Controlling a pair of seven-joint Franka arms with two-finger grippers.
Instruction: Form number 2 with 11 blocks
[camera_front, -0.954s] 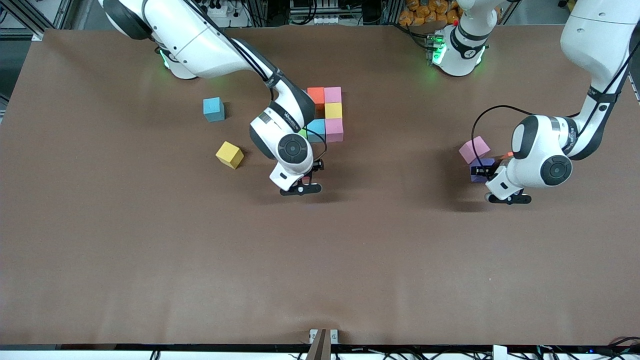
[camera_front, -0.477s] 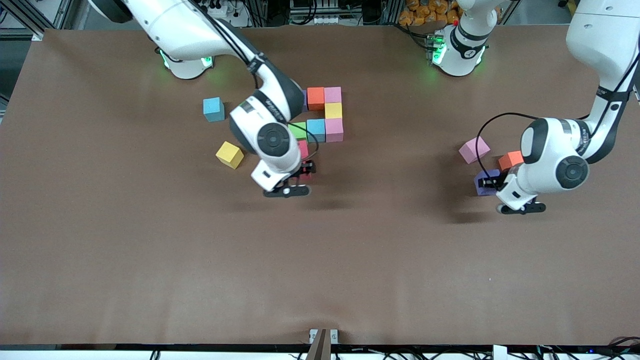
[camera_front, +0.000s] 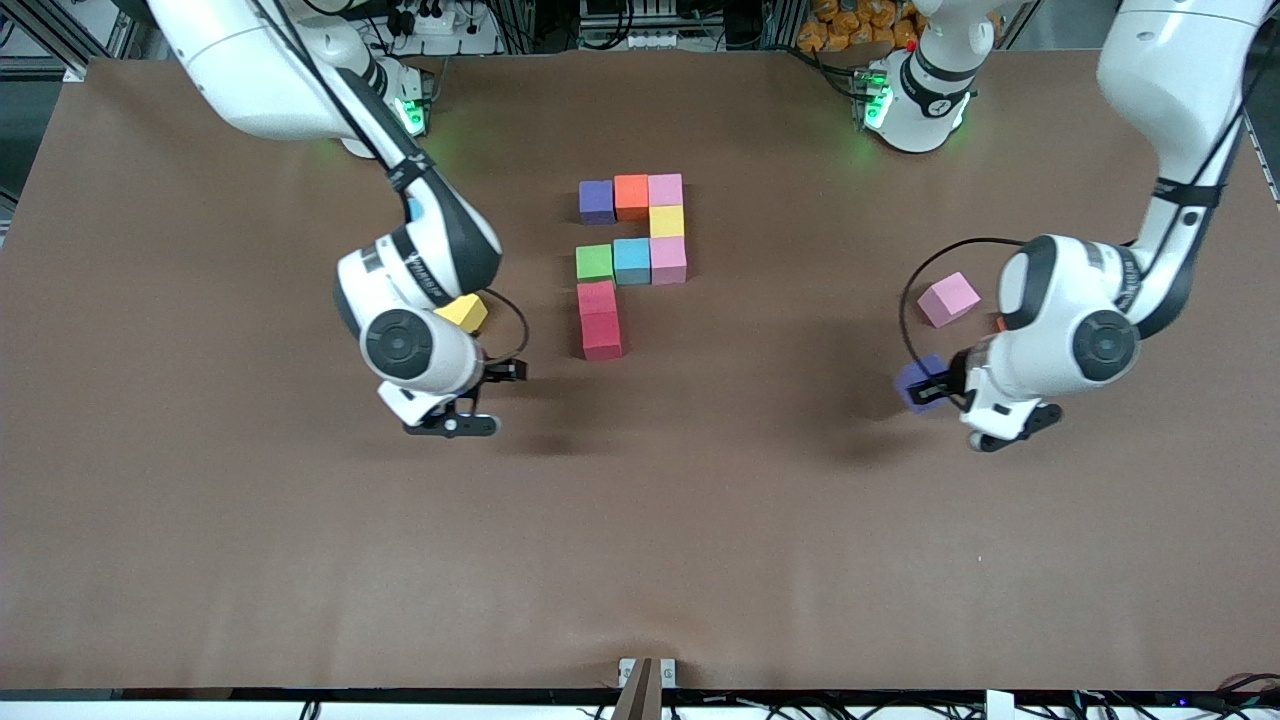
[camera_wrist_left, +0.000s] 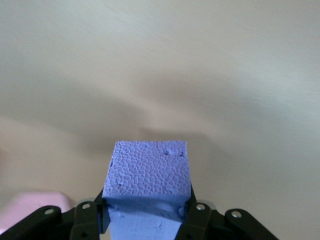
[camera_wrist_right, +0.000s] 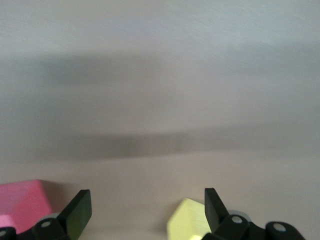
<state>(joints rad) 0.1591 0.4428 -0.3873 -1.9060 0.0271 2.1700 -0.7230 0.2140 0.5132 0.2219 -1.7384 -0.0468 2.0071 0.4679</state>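
Observation:
The number 2 stands partly built mid-table: purple (camera_front: 596, 201), orange (camera_front: 631, 196) and pink (camera_front: 665, 189) blocks in a row, then yellow (camera_front: 666, 221), a pink (camera_front: 667, 259), blue (camera_front: 631, 260), green (camera_front: 594, 262) row, and two red blocks (camera_front: 600, 318). My left gripper (camera_front: 938, 385) is shut on a purple block (camera_front: 915, 383) (camera_wrist_left: 147, 172), held above bare table. My right gripper (camera_front: 505, 372) (camera_wrist_right: 146, 210) hangs open and empty beside a loose yellow block (camera_front: 463, 312) (camera_wrist_right: 187, 220).
A loose pink block (camera_front: 948, 298) lies by the left hand, with a sliver of an orange block (camera_front: 1000, 322) showing past it. Another blue block (camera_front: 410, 210) is mostly hidden under the right arm. A red block (camera_wrist_right: 22, 205) edges the right wrist view.
The right gripper has drawn away from the red block at the digit, toward the right arm's end of the table. The left gripper has shut on the purple block and raised it.

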